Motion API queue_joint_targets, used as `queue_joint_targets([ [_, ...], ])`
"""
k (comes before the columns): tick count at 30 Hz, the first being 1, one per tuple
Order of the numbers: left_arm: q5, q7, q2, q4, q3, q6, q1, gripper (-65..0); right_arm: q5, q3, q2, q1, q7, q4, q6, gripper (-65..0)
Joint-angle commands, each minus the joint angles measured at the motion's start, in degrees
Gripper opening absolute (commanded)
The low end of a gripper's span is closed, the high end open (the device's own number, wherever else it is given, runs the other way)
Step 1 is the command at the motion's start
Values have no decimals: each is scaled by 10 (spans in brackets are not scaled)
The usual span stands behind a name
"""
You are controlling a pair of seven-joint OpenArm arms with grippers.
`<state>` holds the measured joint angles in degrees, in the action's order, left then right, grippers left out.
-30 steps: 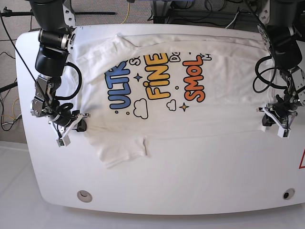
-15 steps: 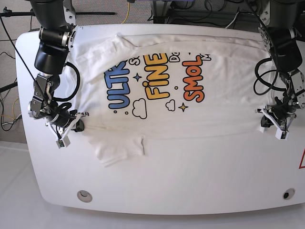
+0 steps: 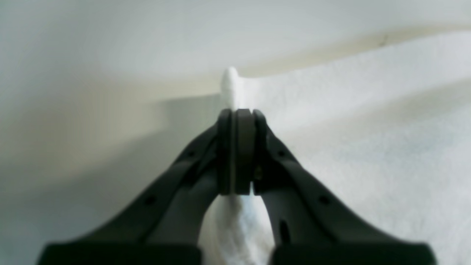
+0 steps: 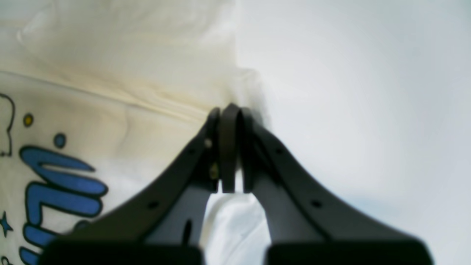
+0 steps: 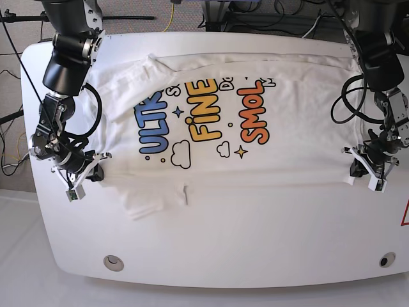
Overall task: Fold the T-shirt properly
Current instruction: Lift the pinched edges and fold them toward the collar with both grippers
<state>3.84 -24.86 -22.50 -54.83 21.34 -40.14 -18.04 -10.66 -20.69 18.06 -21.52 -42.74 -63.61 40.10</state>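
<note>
The T-shirt [image 5: 223,128] lies spread print-side up across the white table [image 5: 255,236], its blue, yellow and orange-red letters reading sideways from where the base camera looks. The far edge of the shirt runs along the table's far side, and one short sleeve [image 5: 156,198] sticks out from the near edge, a little rumpled, toward the table's front. Another sleeve [image 5: 124,80] lies bunched at the far corner, close under the right arm's dark upper links.

The right gripper [image 5: 96,167] is raised above the table at the shirt's near corner beside the blue lettering, jaws pressed together on a pinch of white cloth; its wrist view shows the fabric drawn up into the closed tips [image 4: 230,121], with blue print off to one side. The left gripper [image 5: 359,163] is at the opposite near corner of the shirt, beyond the orange-red word, jaws likewise clamped on the hem, a small tuft of cloth [image 3: 230,86] poking out past the tips. Between the two grippers the near edge of the shirt is held up off the table, roughly straight.
</note>
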Motion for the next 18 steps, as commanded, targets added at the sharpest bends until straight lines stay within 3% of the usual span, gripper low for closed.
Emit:
queue_joint_targets([
  [1, 5, 8, -13, -28, 6, 1, -10, -650, -8, 0, 13, -19, 11, -25, -1, -649],
  [18, 10, 3, -21, -72, 2, 24, -25, -649, -8, 20, 11, -32, -45, -98, -1, -646],
])
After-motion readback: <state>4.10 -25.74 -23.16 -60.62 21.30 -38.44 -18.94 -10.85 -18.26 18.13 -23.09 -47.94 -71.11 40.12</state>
